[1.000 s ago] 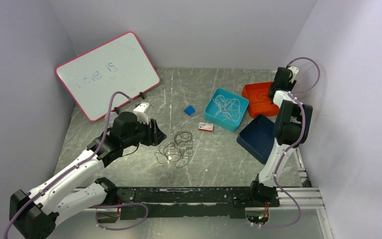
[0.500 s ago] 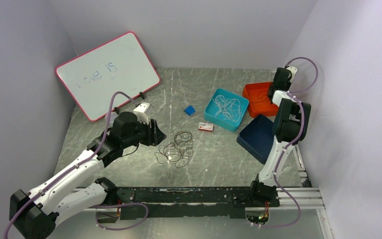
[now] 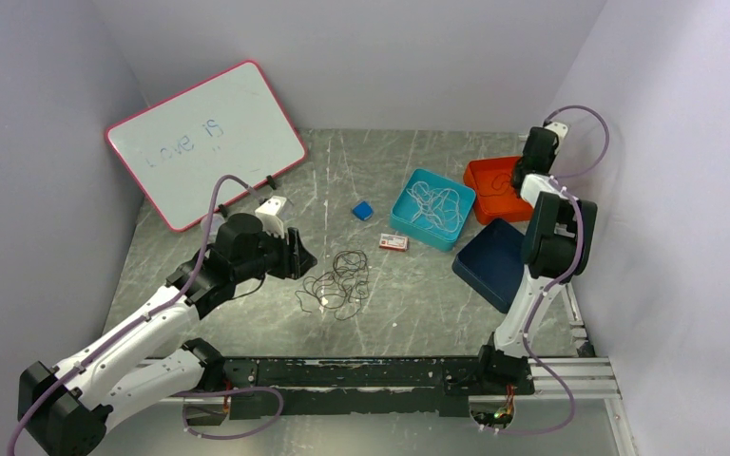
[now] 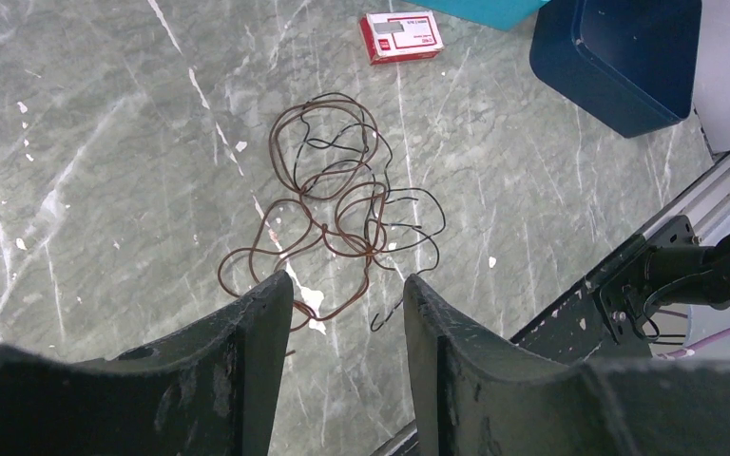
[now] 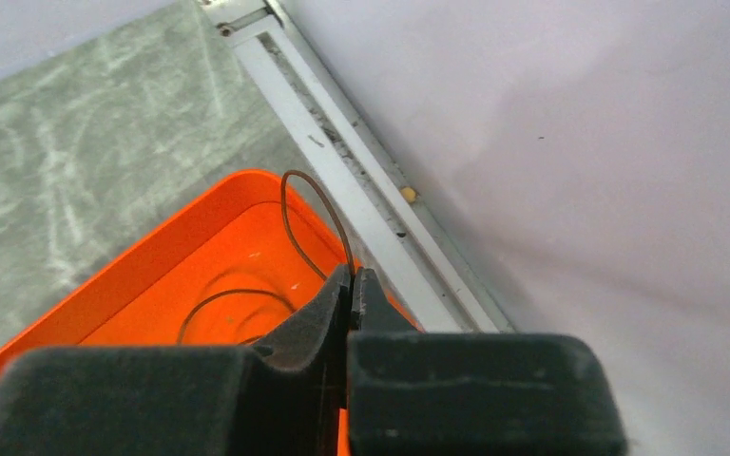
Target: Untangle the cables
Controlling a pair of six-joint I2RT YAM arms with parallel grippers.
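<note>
- Two black left fingers (image 4: 257, 342) stand parted and released, just to the left of the loose tangle of thin dark brown-black cables (image 4: 328, 223) on the grey marbled desk (image 4: 105, 142); its nearest loops show between their tips.
- At the far right corner, close to the wall, the right fingers (image 5: 314, 318) are clenched on one thin brown cable (image 5: 314, 204) arcing above the orange plastic tray (image 5: 152, 237).
- Beyond the tangle lie a small red-and-white box (image 4: 401, 35), a teal tray (image 3: 402, 199) of pale cables (image 3: 434, 204) and a dark blue bin (image 4: 627, 57).
- Bare desk lies open left of the tangle; a black rail (image 3: 361, 372) runs along the near edge.
</note>
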